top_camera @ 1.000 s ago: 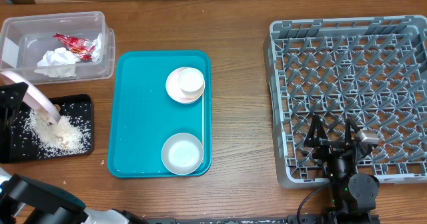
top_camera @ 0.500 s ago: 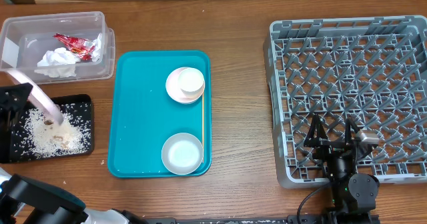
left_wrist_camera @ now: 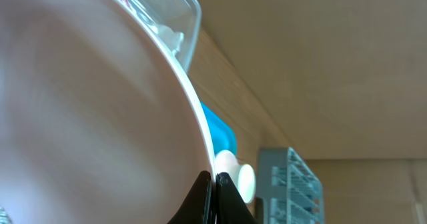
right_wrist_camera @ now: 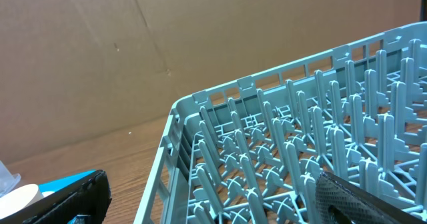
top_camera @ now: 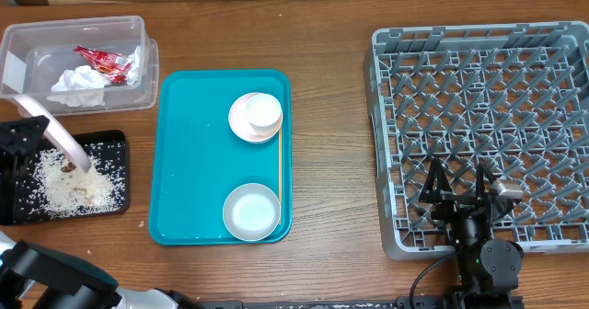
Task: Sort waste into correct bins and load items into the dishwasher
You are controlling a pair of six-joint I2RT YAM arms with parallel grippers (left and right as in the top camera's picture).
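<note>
My left gripper (top_camera: 23,136) is shut on the rim of the large pale pink plate (top_camera: 57,136), which it holds steeply tilted over the black tray (top_camera: 110,148). White rice scraps (top_camera: 69,188) lie heaped in that tray. The plate fills the left wrist view (left_wrist_camera: 87,111), with the jaws (left_wrist_camera: 213,184) pinching its edge. The clear tub (top_camera: 78,62) holds the white napkin (top_camera: 78,86) and the red wrapper (top_camera: 103,61). On the teal tray (top_camera: 198,162) stand the white cup (top_camera: 262,112) on the pink saucer (top_camera: 241,123), the white bowl (top_camera: 251,211) and the chopstick (top_camera: 279,171). My right gripper (top_camera: 458,185) is open and empty over the grey rack's (top_camera: 483,116) front edge.
The rack's upright pegs (right_wrist_camera: 287,164) fill the right wrist view below my open right gripper (right_wrist_camera: 220,197). Bare wooden table (top_camera: 331,162) lies between the teal tray and the rack. A cardboard wall stands behind the table.
The tilted plate has swung a little more upright and rice has slid off it, spreading the heap in the black tray. The right arm has not moved.
</note>
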